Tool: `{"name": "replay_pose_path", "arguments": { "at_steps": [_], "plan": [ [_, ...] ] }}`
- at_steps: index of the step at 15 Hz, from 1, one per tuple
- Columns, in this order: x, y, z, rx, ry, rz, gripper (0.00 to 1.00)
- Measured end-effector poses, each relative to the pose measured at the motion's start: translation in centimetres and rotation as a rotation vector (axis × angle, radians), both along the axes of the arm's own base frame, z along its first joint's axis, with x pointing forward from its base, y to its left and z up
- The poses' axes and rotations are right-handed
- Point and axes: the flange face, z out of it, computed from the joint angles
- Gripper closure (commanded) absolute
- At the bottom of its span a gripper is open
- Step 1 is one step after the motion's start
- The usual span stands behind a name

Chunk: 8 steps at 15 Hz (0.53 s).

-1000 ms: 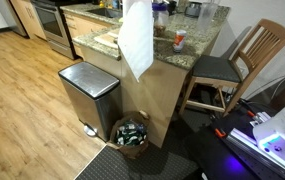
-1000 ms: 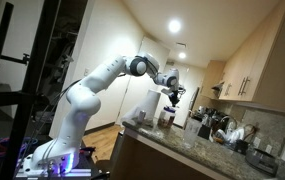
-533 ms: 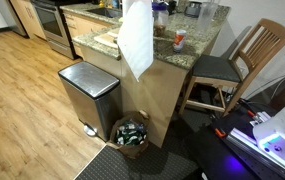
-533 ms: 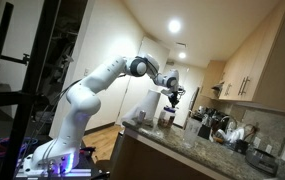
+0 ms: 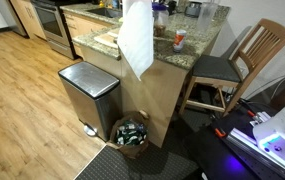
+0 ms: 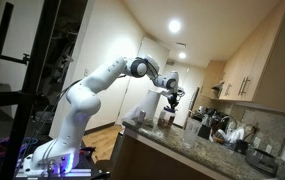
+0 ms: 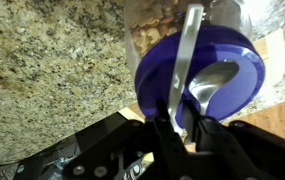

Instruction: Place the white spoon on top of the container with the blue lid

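In the wrist view, a speckled granite countertop [image 7: 52, 70] is being shown across the left half. At the lower centre, the dark gripper [image 7: 180, 120] is reaching in from the bottom edge. Its fingers [image 7: 165, 118] are opening, with only a narrow gap so far, and the lower end of the white spoon [image 7: 188, 50] is being released between them. From the fingers, the spoon's long pale handle is extending upward and slightly to the right, straight across the lid. A pale spoon-bowl shape is being shown on the lid just right of the handle; whether it is the bowl itself or a reflection cannot be told. The container with the blue lid [image 7: 240, 60] is being seen from above at centre-right, directly beyond the fingertips, its round lid filling the space behind and to both sides of the spoon. Whether the spoon is touching the lid cannot be told.

In an exterior view, the white robot arm [image 6: 92, 90] is being stretched from the left toward the middle, and the gripper [image 6: 172, 94] is being held just above the kitchen counter [image 6: 192, 150].

In an exterior view, a steel trash can [image 5: 89, 92] is being shown at left, a hanging white cloth [image 5: 135, 40] at centre, and a wooden chair [image 5: 247, 60] at right.
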Motion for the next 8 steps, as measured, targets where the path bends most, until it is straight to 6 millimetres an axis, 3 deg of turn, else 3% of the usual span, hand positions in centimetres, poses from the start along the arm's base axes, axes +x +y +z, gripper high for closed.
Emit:
{"name": "replay_pose_path", "arguments": {
  "at_steps": [4, 7, 8],
  "plan": [
    [-0.4, -1.1, 1.5, -0.043, -0.021, -0.01, 0.19],
    [-2.2, -3.2, 5.5, -0.099, -0.084, -0.042, 0.0],
    [-3.2, -4.0, 7.3, -0.105, -0.12, -0.053, 0.0]
  ]
}}
